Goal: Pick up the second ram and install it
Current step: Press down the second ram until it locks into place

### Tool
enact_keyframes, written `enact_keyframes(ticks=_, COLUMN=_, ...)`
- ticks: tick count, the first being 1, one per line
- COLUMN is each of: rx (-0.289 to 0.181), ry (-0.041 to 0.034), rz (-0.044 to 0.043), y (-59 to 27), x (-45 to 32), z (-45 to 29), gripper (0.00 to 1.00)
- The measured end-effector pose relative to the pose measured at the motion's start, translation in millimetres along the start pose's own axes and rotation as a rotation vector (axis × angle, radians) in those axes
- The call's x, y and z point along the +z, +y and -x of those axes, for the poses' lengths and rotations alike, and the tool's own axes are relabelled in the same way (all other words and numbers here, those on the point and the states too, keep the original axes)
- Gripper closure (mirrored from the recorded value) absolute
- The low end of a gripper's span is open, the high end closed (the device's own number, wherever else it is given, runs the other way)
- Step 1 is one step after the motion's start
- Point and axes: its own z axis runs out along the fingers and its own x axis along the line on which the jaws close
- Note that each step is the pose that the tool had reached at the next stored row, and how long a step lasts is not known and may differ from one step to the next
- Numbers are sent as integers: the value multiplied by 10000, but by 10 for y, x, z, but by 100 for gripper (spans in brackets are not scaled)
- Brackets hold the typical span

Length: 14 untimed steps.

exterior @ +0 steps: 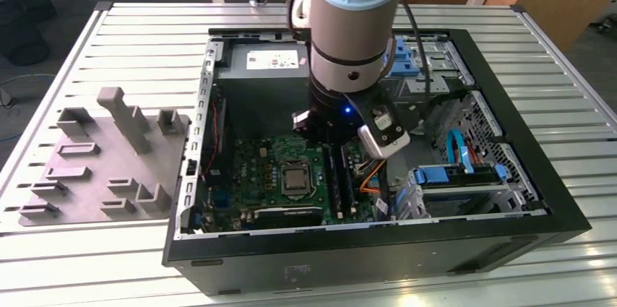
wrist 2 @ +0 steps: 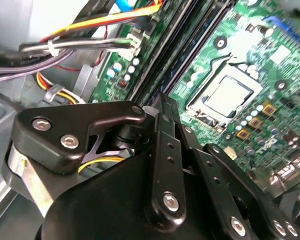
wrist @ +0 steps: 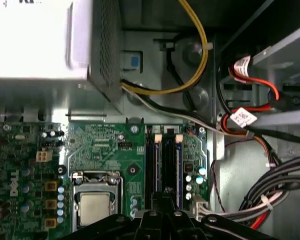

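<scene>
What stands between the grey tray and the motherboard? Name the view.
The case's metal side wall, in the exterior view: the grey tray lies outside it, the motherboard inside.

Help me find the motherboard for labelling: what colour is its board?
Green, clearest in the first wrist view: motherboard.

Second ram (wrist: 168,167): a long, thin dark stick, standing on edge in a motherboard slot (wrist: 151,167). In the first wrist view it is lying parallel to the neighbouring slots beside the processor socket (wrist: 96,206).
</scene>
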Motion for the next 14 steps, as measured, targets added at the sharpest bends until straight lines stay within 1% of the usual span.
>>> enact_keyframes(ticks=3, rx=0, ry=0, rz=0, y=-68, x=-2, z=1, gripper=89)
enact_keyframes(ticks=10, rx=0, ry=3, rz=-10, y=-168, x=-7, z=2, gripper=89)
enact_keyframes(ticks=14, rx=1, ry=8, rz=-14, y=-240, x=-10, z=3, gripper=89)
